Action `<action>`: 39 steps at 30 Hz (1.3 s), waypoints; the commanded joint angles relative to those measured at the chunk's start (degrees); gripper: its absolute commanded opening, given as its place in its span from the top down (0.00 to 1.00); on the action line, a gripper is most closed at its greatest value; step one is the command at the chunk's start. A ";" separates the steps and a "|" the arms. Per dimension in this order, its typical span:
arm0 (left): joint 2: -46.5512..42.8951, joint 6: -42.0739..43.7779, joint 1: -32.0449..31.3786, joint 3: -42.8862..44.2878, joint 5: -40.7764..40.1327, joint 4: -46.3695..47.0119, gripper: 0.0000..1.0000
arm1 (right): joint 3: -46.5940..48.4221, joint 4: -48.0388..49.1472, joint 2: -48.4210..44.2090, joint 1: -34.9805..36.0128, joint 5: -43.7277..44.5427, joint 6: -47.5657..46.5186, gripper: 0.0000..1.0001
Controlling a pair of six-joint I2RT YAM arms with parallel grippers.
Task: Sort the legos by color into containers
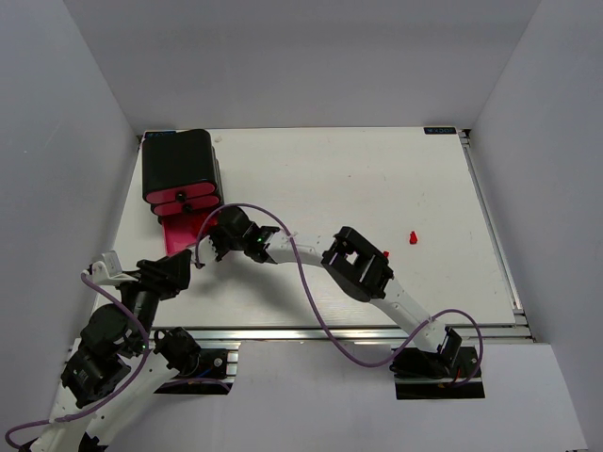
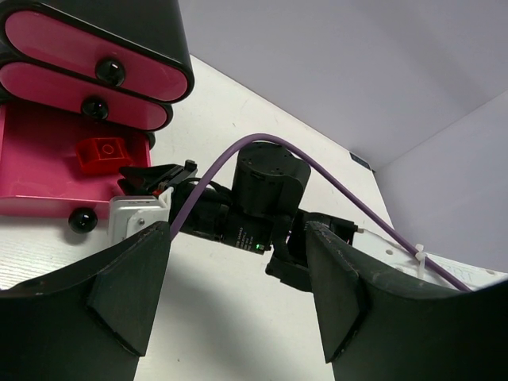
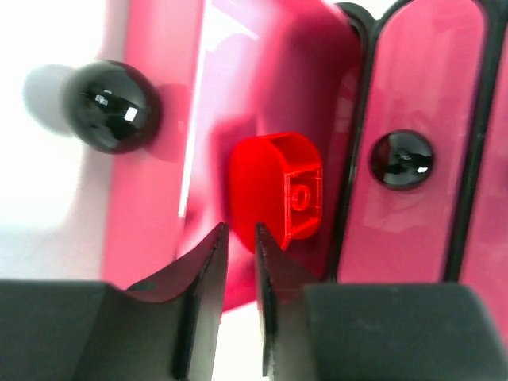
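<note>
At far left corner of table (image 1: 377, 179), noted glossy black housing (image 1: 177, 162) standing close to the left edge. Found bottom drawer (image 1: 177, 234) pulled out toward the near edge and the upper two drawers (image 2: 87, 48) shut. Saw one red brick (image 3: 278, 186) lying inside the open drawer, at its back by the shut drawer fronts, touched by neither arm. Spotted second red brick (image 1: 413, 237) on the right half of the table, well apart from both grippers and well in from the right edge. Logged wide bare surface across the middle and far right. Found tight room only around the drawer, crowded by both wrists.

Found right arm stretched low and diagonally from its near-right base across to the drawer, with elbow bent mid-table and purple cable (image 1: 311, 282) looping beside it. Recorded right gripper (image 3: 240, 234) poised at the open drawer, between its knob (image 3: 115, 107) and the brick, jaws a narrow slit apart, gripping nothing. Found left arm folded near the left edge, with left gripper (image 2: 236, 238) aimed at the drawer from the near side, fingers spread wide with nothing held, just beside the right wrist.
</note>
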 commanded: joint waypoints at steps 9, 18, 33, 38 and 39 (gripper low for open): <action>-5.61 -0.20 0.23 0.61 -0.41 -0.56 0.21 | 10.18 -10.47 -5.50 -2.80 -10.77 16.65 0.49; -5.61 -0.21 0.23 0.53 -0.50 -0.56 0.21 | 13.26 -12.24 -2.51 -4.12 -15.00 18.68 0.56; -5.61 -0.20 0.23 0.53 -0.50 -0.38 0.21 | 16.34 -11.71 2.50 -4.56 -16.15 20.52 0.62; -5.70 -0.12 0.23 0.53 -0.41 -0.29 0.21 | 15.64 -12.15 2.59 -4.91 -14.56 20.88 0.58; -5.61 -0.12 0.23 0.35 -0.41 -0.29 0.21 | 15.29 -12.15 2.41 -4.91 -14.56 20.88 0.58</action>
